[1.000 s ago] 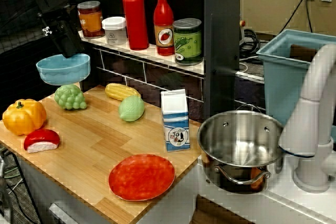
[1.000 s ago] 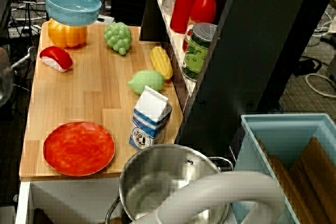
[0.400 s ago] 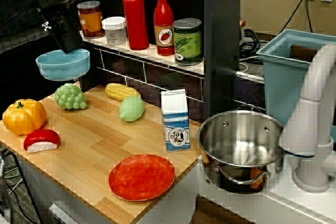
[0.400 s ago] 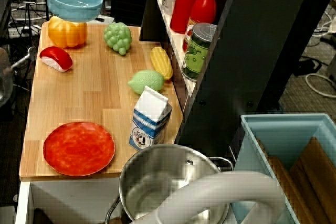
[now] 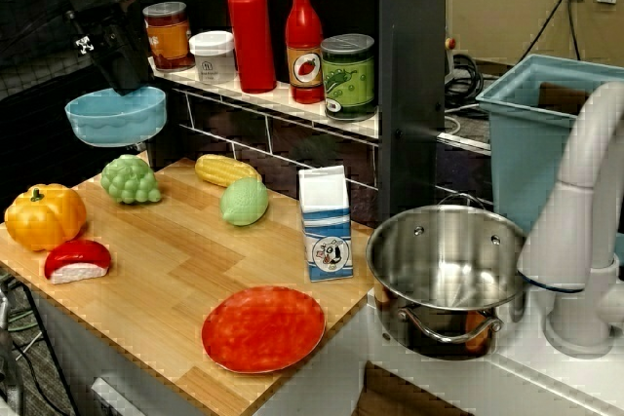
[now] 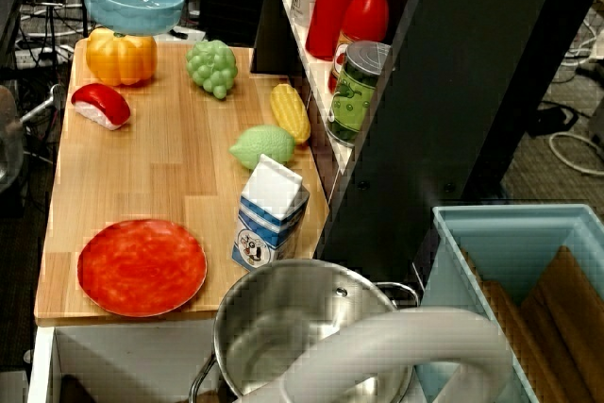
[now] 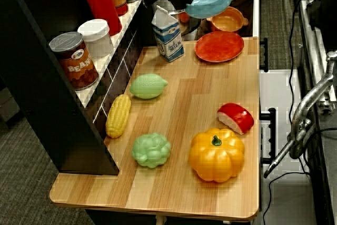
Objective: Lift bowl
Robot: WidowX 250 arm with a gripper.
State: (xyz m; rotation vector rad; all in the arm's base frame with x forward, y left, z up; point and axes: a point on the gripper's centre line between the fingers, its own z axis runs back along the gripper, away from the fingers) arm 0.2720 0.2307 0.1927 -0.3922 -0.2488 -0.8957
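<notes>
1. The gripper [image 5: 119, 80], at far left, is clamping the back rim of the bowl [image 5: 115, 116]; its dark fingers are closing on that rim so the bowl is hanging level in the air.
2. The bowl is floating clear of the wooden counter [image 5: 185, 270], above the green grapes [image 5: 131, 180] and the orange pumpkin [image 5: 44, 215], touching neither, so the lift is judged essentially done.
3. The corn [image 5: 224, 170], lime [image 5: 244, 202] and milk carton [image 5: 325, 223] are lying mid-counter, well apart from the bowl.
4. The red plate [image 5: 263, 328] and the steel pot [image 5: 447, 270] are sitting farther right, uninvolved.
</notes>
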